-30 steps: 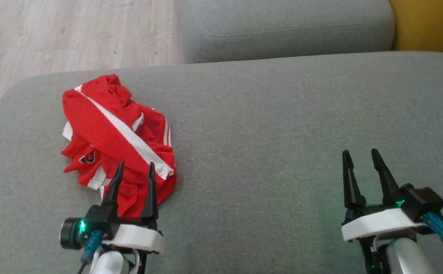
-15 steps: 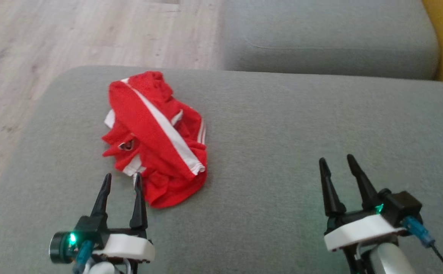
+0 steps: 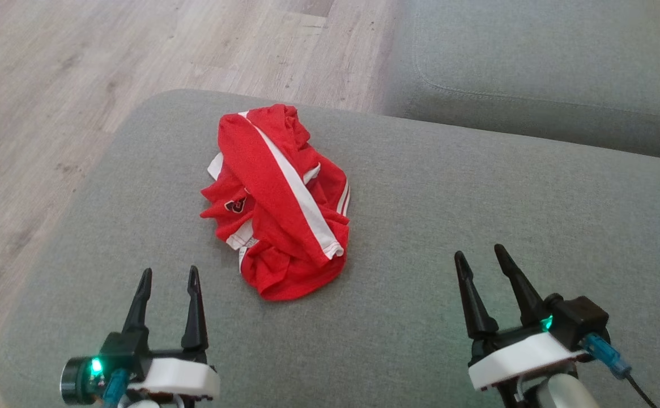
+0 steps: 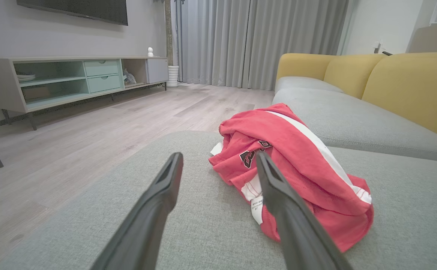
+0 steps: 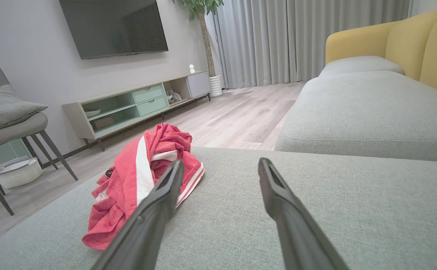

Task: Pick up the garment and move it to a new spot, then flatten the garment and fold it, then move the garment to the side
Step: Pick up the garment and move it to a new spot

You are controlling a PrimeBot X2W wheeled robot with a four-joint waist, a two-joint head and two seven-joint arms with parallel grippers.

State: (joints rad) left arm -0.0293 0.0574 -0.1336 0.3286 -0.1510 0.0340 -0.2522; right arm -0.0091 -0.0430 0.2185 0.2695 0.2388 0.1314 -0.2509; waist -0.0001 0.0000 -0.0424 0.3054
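1 garment, red with white stripes, lies crumpled near the sofa seat's far-left corner. 2 hands: left hand and right hand, both released and empty.

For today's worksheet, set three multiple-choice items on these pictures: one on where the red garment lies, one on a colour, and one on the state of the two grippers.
1. Where does the crumpled red garment with white stripes lie?
A. on the wooden floor
B. on the grey fabric sofa cushion
C. on the TV cabinet

2. What colour are the sofa's backrests?
A. yellow
B. blue
C. black

3. How do the left gripper and the right gripper stand?
A. both shut on the garment
B. left shut, right open
C. both open, holding nothing

Answers:
1 B, the garment rests on the cushion, just ahead of the left gripper.
2 A, both wrist views show yellow backrests behind the grey seats.
3 C, each gripper's fingers stand apart and clear of the cloth.
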